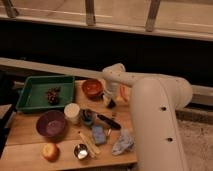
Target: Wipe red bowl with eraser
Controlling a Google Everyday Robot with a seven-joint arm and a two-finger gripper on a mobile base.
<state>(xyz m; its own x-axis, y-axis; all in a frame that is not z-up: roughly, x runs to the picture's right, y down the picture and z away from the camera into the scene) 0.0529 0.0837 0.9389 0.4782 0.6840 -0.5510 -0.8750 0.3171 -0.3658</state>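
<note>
The red bowl (92, 88) sits upright on the wooden table (25, 132), just right of the green tray. My gripper (108, 101) hangs from the white arm (150, 100) and reaches down to the table right beside the bowl's right rim. A small dark block, the eraser (111, 105), shows at the gripper's tip on the table. I cannot tell whether it is gripped.
A green tray (30, 102) at the left holds a dark cluster (52, 95). In front lie a purple bowl (51, 124), white cup (73, 112), black-handled tool (107, 120), blue sponge (98, 134), grey-blue cloth (123, 142), orange fruit (50, 151) and metal cup (81, 151).
</note>
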